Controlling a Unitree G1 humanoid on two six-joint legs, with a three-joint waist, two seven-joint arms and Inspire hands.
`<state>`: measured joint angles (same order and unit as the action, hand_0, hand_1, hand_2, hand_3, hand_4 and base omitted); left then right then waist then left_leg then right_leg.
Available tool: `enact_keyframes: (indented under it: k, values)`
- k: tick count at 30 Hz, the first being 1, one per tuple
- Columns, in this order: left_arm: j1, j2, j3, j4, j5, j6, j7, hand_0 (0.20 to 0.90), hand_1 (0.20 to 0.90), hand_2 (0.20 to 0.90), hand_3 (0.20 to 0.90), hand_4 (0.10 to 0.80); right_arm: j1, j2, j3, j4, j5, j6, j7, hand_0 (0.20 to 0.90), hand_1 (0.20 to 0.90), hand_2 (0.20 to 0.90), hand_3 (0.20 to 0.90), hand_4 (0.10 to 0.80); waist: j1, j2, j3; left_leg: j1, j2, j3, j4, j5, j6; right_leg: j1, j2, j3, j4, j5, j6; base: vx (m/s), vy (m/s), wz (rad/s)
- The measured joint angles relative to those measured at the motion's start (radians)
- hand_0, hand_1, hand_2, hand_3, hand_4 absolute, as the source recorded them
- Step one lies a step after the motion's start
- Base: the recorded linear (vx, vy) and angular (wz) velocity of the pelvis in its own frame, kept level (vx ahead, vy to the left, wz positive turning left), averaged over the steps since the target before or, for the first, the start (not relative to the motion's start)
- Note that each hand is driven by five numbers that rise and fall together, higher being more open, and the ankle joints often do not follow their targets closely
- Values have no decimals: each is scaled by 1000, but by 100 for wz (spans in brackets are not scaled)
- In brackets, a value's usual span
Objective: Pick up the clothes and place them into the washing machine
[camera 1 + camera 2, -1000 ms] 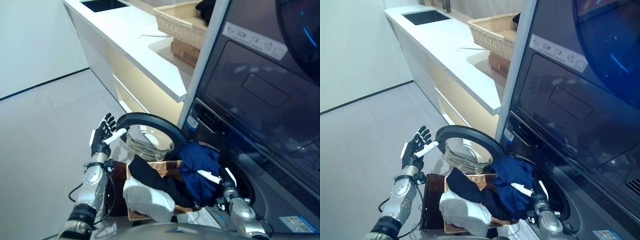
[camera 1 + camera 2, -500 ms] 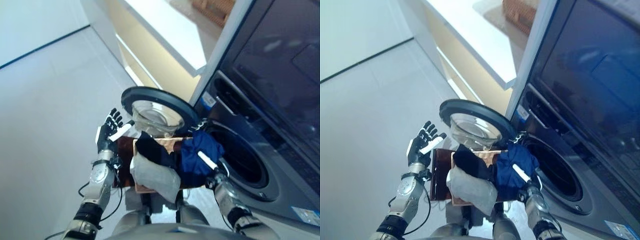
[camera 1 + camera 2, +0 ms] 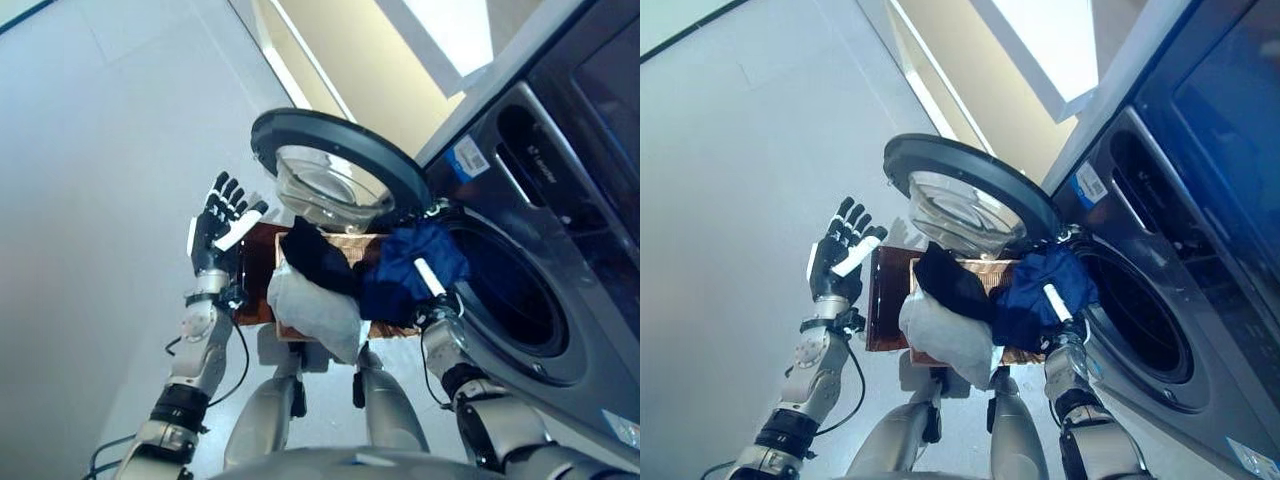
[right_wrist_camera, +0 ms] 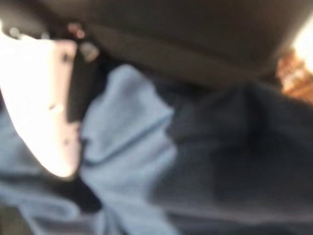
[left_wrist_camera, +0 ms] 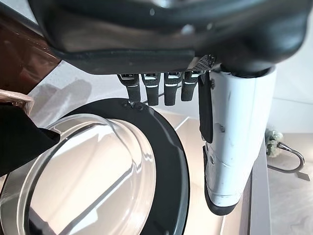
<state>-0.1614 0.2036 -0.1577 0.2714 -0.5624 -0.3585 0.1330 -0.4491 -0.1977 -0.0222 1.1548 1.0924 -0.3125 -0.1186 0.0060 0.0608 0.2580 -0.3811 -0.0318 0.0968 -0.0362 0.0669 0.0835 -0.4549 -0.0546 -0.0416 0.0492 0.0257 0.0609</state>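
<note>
Washing machine: dark front-loader at the robot's right, round drum opening uncovered, interior dark. Its door stands swung wide toward the robot's left, black ring with a clear glass bowl in the middle.

Basket: brown, box-shaped, raised above the floor just below the open door and beside the drum mouth. Holds the clothes.

Blue garment: dark blue cloth, bunched at the basket's right end, right at the lip of the drum opening and not yet inside it. The right wrist view shows the same blue cloth filling the space close under the hand.

Black garment: lies across the basket's middle, touching the blue one.

Pale grey garment: hangs over the basket's near edge, below the black one.

Right robot hand: against the blue garment, white thumb cover lying on the cloth (fingers buried in the folds; whether they clasp it I cannot tell).

Left robot hand: raised beside the basket's left end, near the door's rim, fingers straight and spread, holding nothing; its wrist view shows the fingertips just short of the door ring.
</note>
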Motion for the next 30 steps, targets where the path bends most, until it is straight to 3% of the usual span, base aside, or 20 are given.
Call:
enact_keyframes:
  k: [10, 21, 27, 30]
  values:
    - [-26, 4, -9, -1, -6, -4, 45, 900, 900, 900, 900, 800, -23, 9, -68, -12, 77, -57, -40, 200, 200, 200, 200, 300, 6, 4, 4, -34, -1, -24, -1, 7, -2, -62, -2, -7, 68, -37, -5, 11, 3, 1]
    - [-31, 8, -2, -1, -14, -25, 70, 900, 900, 900, 900, 800, -37, 9, -248, -3, 224, -132, -81, 200, 200, 200, 200, 300, 3, 4, 4, -54, -1, -23, -3, 8, -2, -122, -5, 1, 143, -74, -8, 21, 14, -3]
    - [-37, 10, 0, -1, -26, -40, 76, 900, 900, 900, 900, 800, -106, -29, -371, 5, 311, -191, -112, 200, 200, 200, 200, 300, 6, 8, 1, -101, -5, -21, -1, 15, -3, -183, -7, 9, 170, -76, -8, 14, 13, -3]
    - [-37, 10, 0, 0, -34, -40, 85, 900, 900, 900, 900, 800, -118, -51, -380, 7, 331, -205, -128, 200, 200, 200, 200, 300, 6, 10, 1, -99, -5, -21, -1, 16, -3, -184, -7, 12, 172, -77, -9, 6, 4, -1]
